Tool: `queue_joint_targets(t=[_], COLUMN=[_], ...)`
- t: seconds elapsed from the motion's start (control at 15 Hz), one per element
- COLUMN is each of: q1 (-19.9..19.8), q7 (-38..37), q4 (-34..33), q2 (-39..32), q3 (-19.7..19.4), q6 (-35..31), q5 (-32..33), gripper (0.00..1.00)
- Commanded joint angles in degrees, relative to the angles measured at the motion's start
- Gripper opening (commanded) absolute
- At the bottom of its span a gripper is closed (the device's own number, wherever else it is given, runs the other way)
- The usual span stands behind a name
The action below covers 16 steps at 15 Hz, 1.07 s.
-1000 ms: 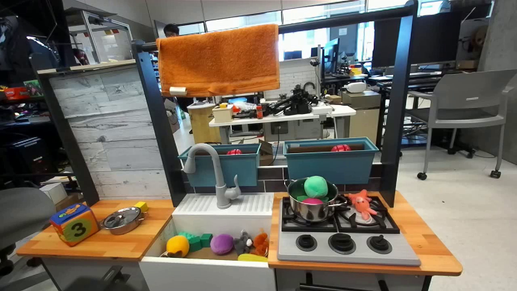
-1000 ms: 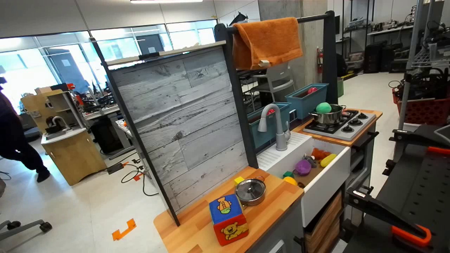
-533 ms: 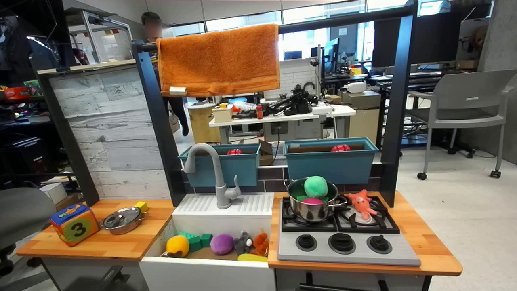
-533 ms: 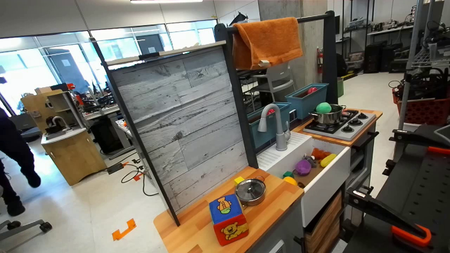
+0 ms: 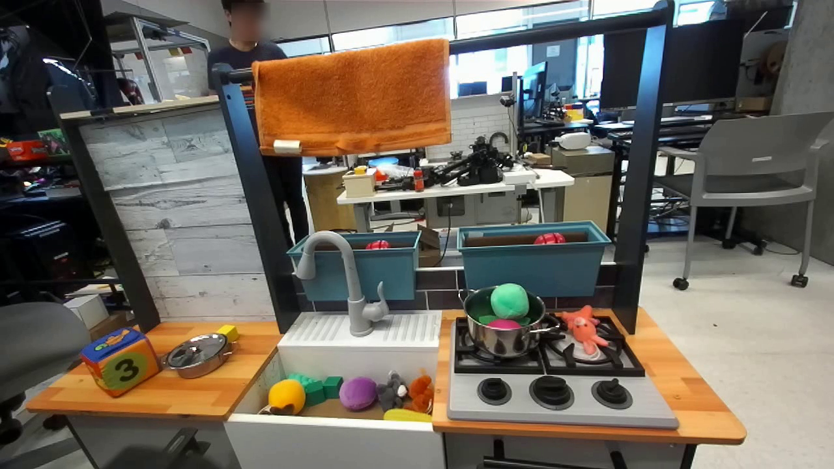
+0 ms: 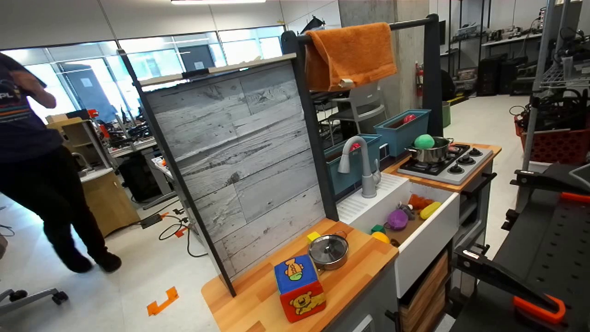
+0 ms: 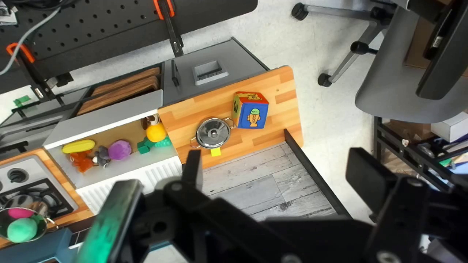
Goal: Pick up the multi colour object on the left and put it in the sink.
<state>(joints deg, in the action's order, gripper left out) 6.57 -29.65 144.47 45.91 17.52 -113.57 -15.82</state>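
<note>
The multi colour object is a soft cube with blue, red, orange and green faces and a dark 3. It sits on the wooden counter left of the sink in an exterior view (image 5: 120, 363), and also shows in an exterior view (image 6: 300, 289) and the wrist view (image 7: 252, 111). The white sink (image 5: 335, 443) has a grey curved faucet (image 5: 352, 280) and holds several soft toys; its front panel shows in the wrist view (image 7: 109, 116). My gripper (image 7: 274, 159) is open and empty, high above the counter and apart from the cube. Neither exterior view shows the gripper.
A lidded metal pan (image 5: 199, 355) stands beside the cube, with a small yellow block (image 5: 228, 333) behind it. A grey wood-look panel (image 6: 244, 161) rises behind the counter. A stove (image 5: 560, 397) with a metal pot (image 5: 505, 339) stands right of the sink. An orange towel (image 5: 355, 98) hangs above.
A person in the background has walked nearer in both exterior views. The cube, pan and sink toys have not moved.
</note>
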Motion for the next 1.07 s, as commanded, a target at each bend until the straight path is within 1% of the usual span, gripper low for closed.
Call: queue_joint_targets(t=[0.0, 0.53, 0.87, 1.0], q1=[-0.21, -0.21, -0.4, -0.81], q7=[0.11, 0.11, 1.7, 1.98], q4=[-0.17, -0.17, -0.2, -0.27], q2=[0.0, 0.0, -3.7, -6.97], q3=[0.11, 0.11, -0.26, -0.46], q6=[0.22, 0.22, -3.86, -7.64], q5=[-0.08, -0.08, -0.77, -0.87], gripper=[1.0, 1.0, 1.0, 1.0])
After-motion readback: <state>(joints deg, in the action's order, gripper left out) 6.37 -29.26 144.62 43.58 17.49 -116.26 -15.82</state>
